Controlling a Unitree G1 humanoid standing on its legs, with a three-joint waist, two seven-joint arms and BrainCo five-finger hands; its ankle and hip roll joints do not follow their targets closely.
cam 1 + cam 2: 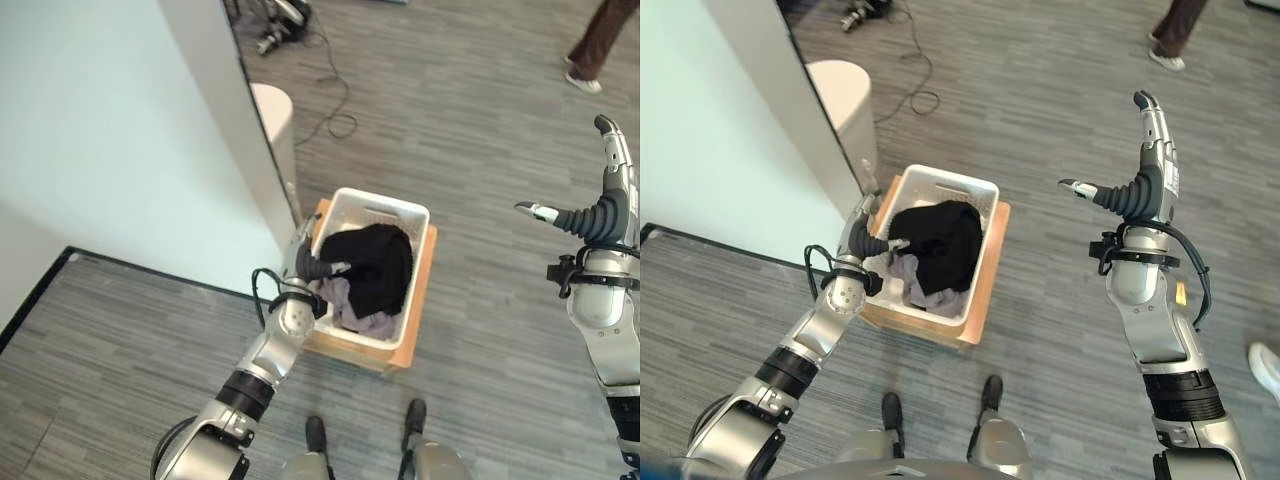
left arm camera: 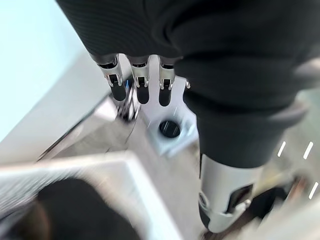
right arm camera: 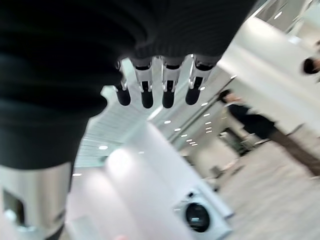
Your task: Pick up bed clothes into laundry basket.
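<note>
A white laundry basket [image 1: 386,207] stands on a low wooden platform [image 1: 421,296] on the floor. Inside lie a black garment [image 1: 377,262] and a pale lilac cloth [image 1: 346,296]. My left hand [image 1: 301,262] moves above the basket's left rim, open, its thumb reaching over the clothes. In the left wrist view its fingers [image 2: 142,86] are straight and hold nothing, with the basket rim [image 2: 127,167] and black cloth [image 2: 75,210] past them. My right hand [image 1: 1146,190] is raised in the air far right of the basket, open and holding nothing; its fingers [image 3: 156,86] are straight.
A tall pale panel [image 1: 110,130] fills the left, its grey edge beside the basket. A round white bin [image 1: 272,108] and loose cables [image 1: 336,112] lie behind. A person's legs [image 1: 596,45] stand at the far right; a shoe [image 1: 1266,366] shows near my right arm.
</note>
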